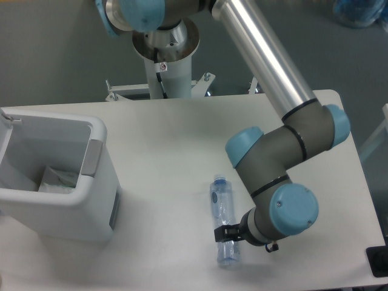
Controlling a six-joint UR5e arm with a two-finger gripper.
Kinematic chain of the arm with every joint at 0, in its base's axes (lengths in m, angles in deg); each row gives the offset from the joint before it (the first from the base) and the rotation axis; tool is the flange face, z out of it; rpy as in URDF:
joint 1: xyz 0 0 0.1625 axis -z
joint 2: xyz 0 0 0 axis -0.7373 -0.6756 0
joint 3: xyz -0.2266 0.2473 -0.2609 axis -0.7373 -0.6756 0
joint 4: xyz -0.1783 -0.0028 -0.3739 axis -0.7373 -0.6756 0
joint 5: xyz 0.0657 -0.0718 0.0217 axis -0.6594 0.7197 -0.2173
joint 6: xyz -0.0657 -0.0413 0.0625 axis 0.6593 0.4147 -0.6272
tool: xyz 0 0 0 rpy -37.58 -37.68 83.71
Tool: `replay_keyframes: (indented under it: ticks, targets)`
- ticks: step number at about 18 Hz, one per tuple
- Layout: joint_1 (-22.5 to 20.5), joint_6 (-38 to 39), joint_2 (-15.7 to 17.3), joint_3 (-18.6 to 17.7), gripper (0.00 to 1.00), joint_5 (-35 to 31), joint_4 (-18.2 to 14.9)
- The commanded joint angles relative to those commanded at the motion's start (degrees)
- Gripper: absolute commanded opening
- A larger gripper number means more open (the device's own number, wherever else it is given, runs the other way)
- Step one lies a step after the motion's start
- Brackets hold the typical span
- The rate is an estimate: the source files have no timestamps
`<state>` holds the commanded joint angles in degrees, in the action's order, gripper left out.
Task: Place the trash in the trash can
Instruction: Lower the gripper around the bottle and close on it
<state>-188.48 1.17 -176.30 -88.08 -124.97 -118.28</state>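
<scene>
A slim clear bottle (222,209) with a blue cap lies lengthwise on the white table, cap pointing away from the front edge. My gripper (227,233) is still above the bottle's lower half, its black fingers (219,231) not yet around the body, and it looks open. The wrist hides part of the fingers. The white trash can (91,130) with a grey side panel stands at the left. A flat white packet (59,179) lies inside it.
The arm's pedestal (165,57) rises behind the table's far edge. My forearm slants across the right half of the table. A dark object (377,260) sits off the table's front right corner.
</scene>
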Motion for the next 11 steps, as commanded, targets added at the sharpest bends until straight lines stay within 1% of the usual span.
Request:
replay_keyframes:
  ticks: [5,7,11]
  targets:
    - [1.41,0.09,-1.93,-0.09,1.00,-1.84,0.35]
    - [1.49,0.35,-2.55,-0.52,1.00,-1.93,2.36]
    - [2.28,0.35,-3.51,-0.97,1.00,-4.04,3.16]
